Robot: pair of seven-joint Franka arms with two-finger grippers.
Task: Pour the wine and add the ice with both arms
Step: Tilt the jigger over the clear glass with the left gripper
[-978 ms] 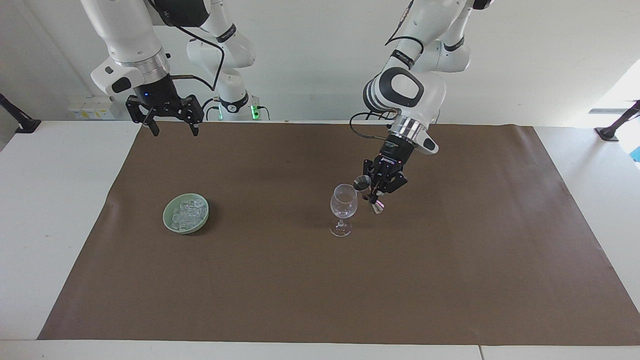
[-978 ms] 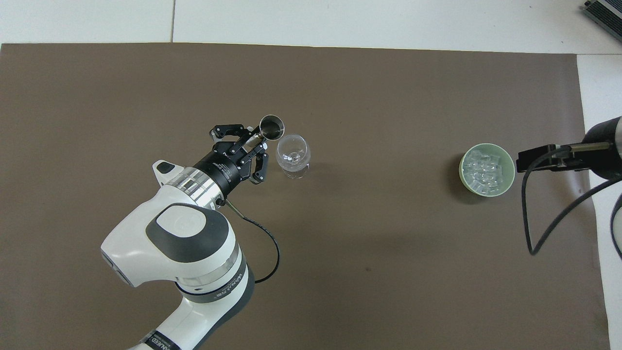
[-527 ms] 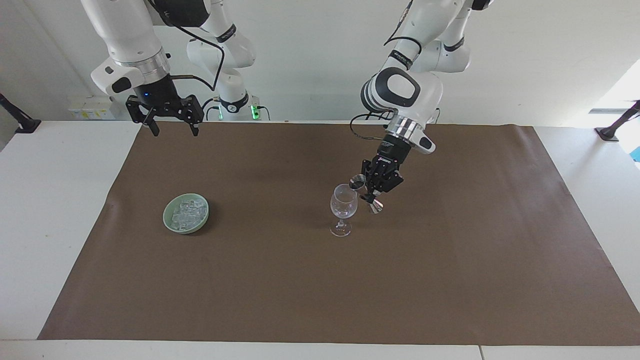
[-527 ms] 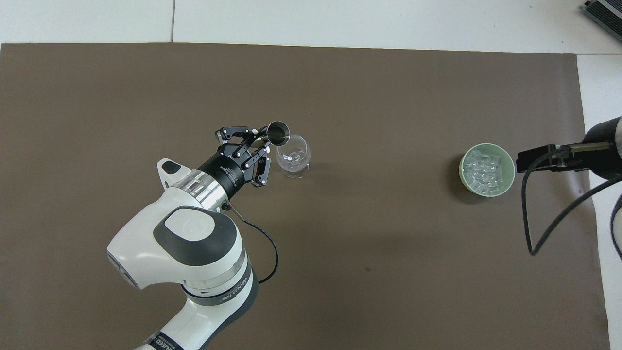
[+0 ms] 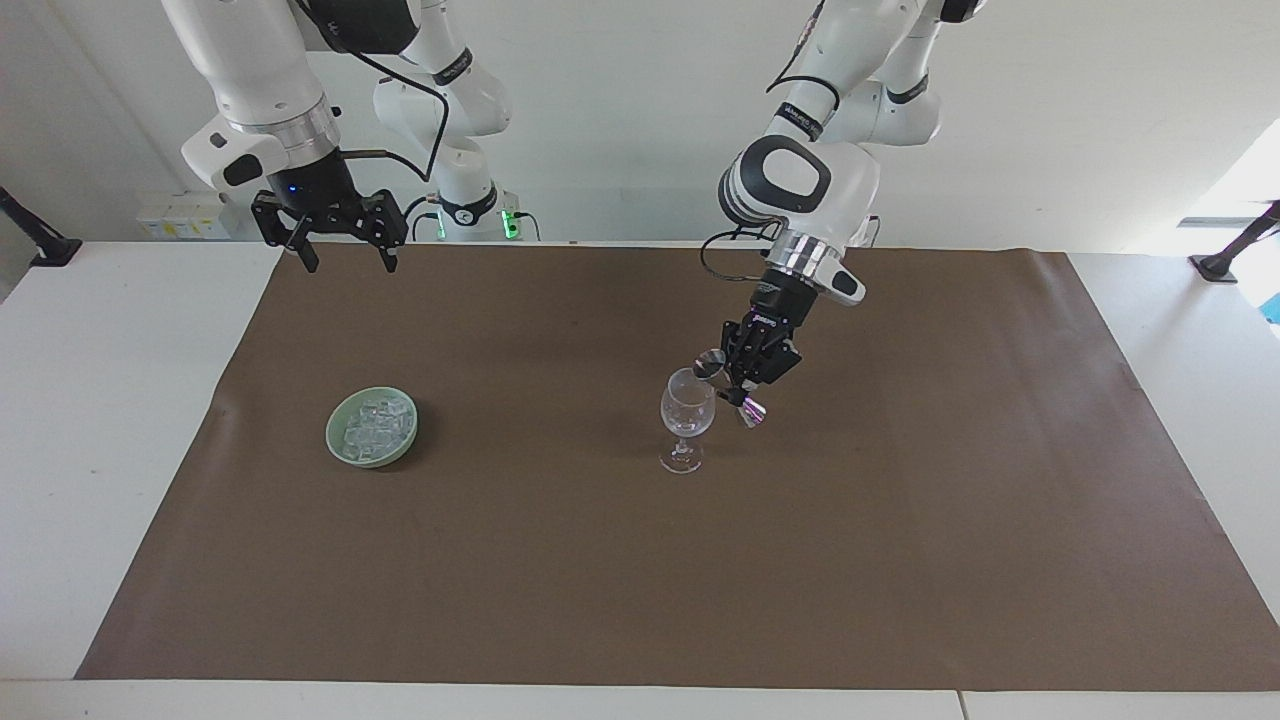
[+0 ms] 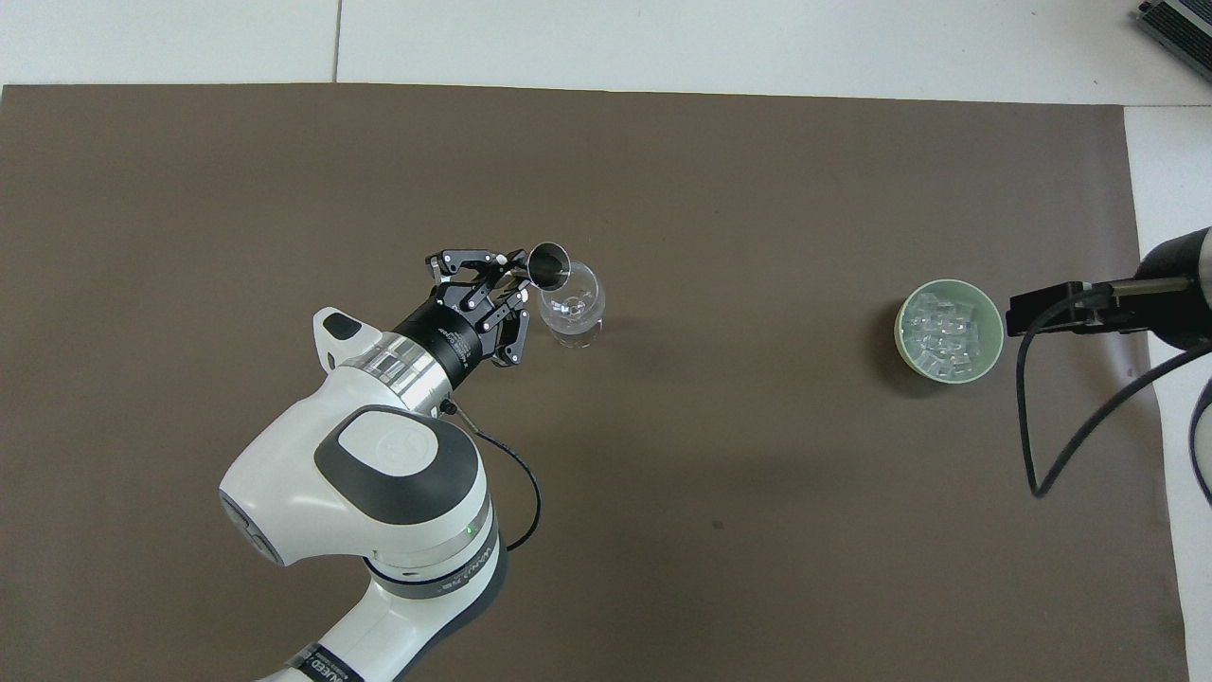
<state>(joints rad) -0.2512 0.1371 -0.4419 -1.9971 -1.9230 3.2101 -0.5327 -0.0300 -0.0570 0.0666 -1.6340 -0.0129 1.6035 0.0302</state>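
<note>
The left gripper (image 5: 741,383) clenches its jaws on a tilted steel double-cone jigger (image 6: 547,264) at the clear stemmed wine glass (image 5: 686,416) rim; both views show the waiting right gripper (image 5: 343,262), jaws spread.

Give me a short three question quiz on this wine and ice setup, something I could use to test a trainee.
1. True or false: the left gripper holds a metal jigger tilted at the rim of the wine glass.
2. Where is the ice? A) in the wine glass B) in a green bowl toward the right arm's end of the table C) loose on the brown mat
3. Fill in: the right gripper waits with its fingers ____.

Key: 1 true. 2 B. 3 open.
</note>
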